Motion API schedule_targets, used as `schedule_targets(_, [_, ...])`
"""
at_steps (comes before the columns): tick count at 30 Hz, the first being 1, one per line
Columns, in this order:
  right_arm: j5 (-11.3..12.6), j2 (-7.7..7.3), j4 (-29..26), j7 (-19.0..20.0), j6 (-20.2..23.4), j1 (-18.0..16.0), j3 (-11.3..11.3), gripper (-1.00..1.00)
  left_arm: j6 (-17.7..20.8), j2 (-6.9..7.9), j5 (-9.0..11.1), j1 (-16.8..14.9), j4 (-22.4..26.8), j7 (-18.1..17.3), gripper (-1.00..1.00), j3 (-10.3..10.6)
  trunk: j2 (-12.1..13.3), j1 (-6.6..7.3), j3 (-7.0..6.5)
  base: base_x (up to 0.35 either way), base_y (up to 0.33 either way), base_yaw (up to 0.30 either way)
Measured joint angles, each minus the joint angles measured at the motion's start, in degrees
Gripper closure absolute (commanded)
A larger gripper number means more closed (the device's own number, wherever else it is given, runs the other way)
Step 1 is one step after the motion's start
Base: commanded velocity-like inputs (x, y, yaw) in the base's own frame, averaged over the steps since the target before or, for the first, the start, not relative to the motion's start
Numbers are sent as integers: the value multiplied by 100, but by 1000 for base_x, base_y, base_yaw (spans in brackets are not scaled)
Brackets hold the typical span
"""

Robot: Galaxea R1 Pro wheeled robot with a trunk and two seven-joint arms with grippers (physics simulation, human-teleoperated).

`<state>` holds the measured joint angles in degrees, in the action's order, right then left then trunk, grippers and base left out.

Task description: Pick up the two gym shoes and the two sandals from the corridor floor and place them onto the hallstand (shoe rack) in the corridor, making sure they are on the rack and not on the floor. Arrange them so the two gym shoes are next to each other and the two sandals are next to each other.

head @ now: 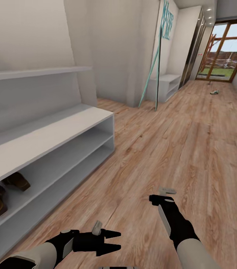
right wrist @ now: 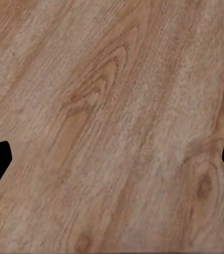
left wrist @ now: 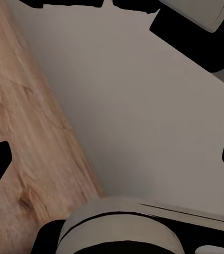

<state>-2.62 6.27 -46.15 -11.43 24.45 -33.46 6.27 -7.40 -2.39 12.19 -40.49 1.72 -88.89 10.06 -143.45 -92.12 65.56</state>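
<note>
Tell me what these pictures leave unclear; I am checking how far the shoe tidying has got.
- Sandals on the hallstand's upper open shelf: cut by the head view's left edge and shaded by the bench top.
- Small object far down the corridor floor: too small to identify; possibly a shoe.
- Right gripper: seen end-on in the head view; the right wrist view shows its fingertips apart.

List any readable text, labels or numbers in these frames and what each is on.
Teal lettering on the white wall panel far down the corridor, head view: too blurred and skewed to read.
Nothing readable on the hallstand, the sandals on its shelf, the corridor floor, or either gripper: left gripper, right gripper.
No numbers or signs in either wrist view.
</note>
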Motion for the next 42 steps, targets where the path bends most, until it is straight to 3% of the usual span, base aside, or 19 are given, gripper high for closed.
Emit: schedule_targets(42, [0, 0, -1, 0, 1, 0, 0, -100, 7, 1, 0, 0, -2, 0, -100, 0, 0, 0, -127, 0, 0, -287])
